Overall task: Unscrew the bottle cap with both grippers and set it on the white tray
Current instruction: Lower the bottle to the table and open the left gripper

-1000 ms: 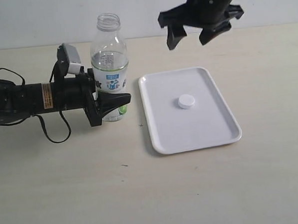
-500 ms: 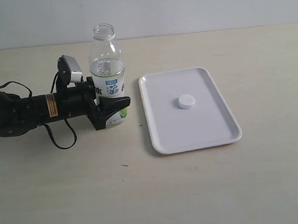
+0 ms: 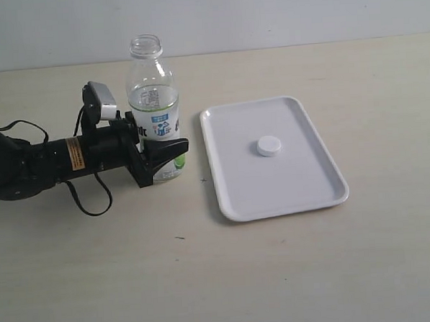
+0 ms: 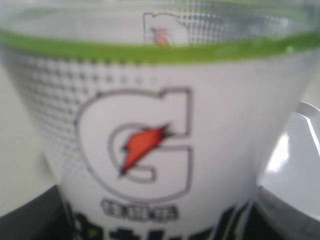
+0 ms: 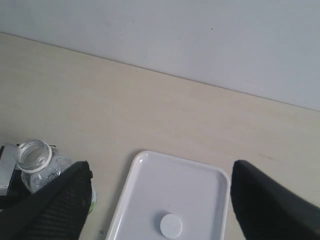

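Observation:
The bottle [image 3: 153,99] stands upright on the table, its neck open and uncapped. My left gripper [image 3: 172,138] lies low on the table and is shut on the bottle's labelled lower body, one finger on each side. In the left wrist view the label [image 4: 150,150] fills the frame, with the dark fingers [image 4: 30,222] at its edges. The bottle cap [image 3: 268,146] lies flat near the middle of the white tray [image 3: 303,189]. My right gripper [image 5: 160,200] is out of the exterior view. It hangs open high over the tray [image 5: 190,182], the cap [image 5: 171,226] far below and nothing between its fingers [image 5: 60,205].
Black cables [image 3: 87,200] loop from the left arm onto the table beside it. A pale wall [image 3: 265,14] backs the table's far edge. Bare tabletop [image 3: 228,276] lies in front of the tray and the bottle.
My right gripper has risen out of the exterior view. The left gripper has sunk slightly with the bottle in it. The cap has stayed still on the tray.

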Action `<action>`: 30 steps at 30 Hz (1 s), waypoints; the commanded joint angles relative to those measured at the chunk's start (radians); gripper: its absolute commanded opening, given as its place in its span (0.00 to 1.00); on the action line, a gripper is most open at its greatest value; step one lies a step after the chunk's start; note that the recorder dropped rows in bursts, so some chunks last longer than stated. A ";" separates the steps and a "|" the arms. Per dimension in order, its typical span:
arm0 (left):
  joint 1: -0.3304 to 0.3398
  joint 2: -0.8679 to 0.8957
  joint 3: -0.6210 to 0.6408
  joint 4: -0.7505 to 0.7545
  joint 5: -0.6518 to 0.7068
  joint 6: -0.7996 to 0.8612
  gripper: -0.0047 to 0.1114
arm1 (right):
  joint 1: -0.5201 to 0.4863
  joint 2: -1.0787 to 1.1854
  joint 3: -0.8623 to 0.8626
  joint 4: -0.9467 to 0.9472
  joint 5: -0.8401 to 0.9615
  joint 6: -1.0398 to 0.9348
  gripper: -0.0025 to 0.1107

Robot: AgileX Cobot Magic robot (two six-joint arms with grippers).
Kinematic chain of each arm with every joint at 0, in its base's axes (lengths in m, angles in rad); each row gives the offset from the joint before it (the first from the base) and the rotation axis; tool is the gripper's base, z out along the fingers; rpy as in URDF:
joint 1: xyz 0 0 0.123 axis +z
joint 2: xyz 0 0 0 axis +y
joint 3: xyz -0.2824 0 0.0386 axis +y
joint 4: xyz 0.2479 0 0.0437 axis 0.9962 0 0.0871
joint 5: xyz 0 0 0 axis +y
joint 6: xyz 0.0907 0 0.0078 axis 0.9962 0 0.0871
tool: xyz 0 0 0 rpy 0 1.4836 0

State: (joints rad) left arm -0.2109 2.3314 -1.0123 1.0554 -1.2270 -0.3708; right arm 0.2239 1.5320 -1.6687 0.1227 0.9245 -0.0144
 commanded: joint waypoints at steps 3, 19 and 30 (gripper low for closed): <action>0.001 0.002 -0.001 -0.050 0.006 -0.035 0.68 | 0.002 -0.006 -0.004 -0.021 -0.014 -0.010 0.67; 0.009 -0.087 -0.001 0.014 0.006 -0.037 0.70 | 0.002 -0.006 -0.004 -0.051 -0.014 -0.010 0.67; 0.110 -0.135 -0.001 0.118 0.006 -0.083 0.70 | 0.002 0.008 -0.004 -0.062 -0.016 -0.010 0.67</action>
State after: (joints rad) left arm -0.1198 2.2157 -1.0123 1.1613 -1.2203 -0.4459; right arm 0.2239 1.5338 -1.6687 0.0721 0.9223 -0.0161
